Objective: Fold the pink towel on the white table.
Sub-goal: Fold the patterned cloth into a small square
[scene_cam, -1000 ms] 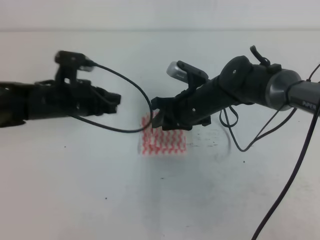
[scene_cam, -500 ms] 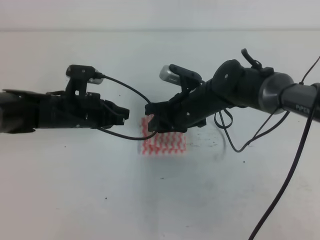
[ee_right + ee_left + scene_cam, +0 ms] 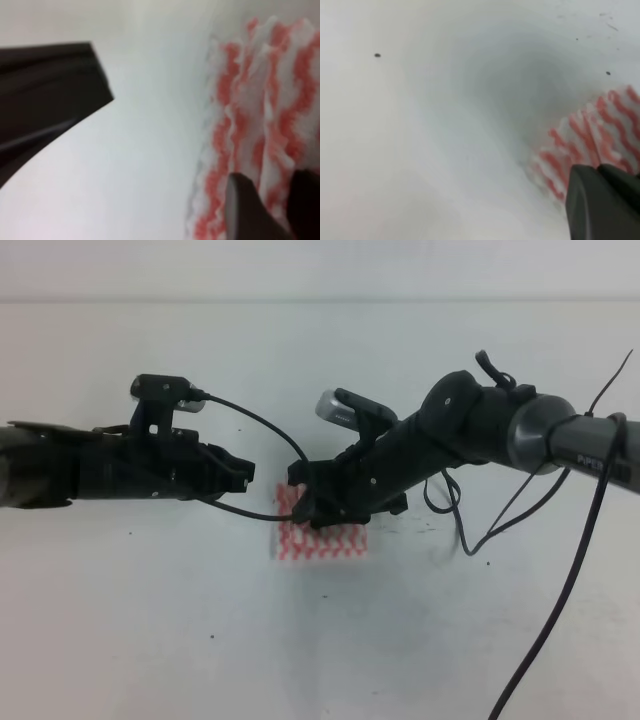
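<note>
A plain pale wall (image 3: pixel 320 270) runs as a narrow band beyond the far edge of the table (image 3: pixel 150 640), spanning the full width of the high view.

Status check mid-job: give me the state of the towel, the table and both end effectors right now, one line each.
pink towel: lying flat on the table, partly covered by the right arm.
white table: bare around the towel, a few dark specks.
left end effector: just left of the towel; open or shut unclear.
right end effector: over the towel's upper left part; grip unclear.
</note>
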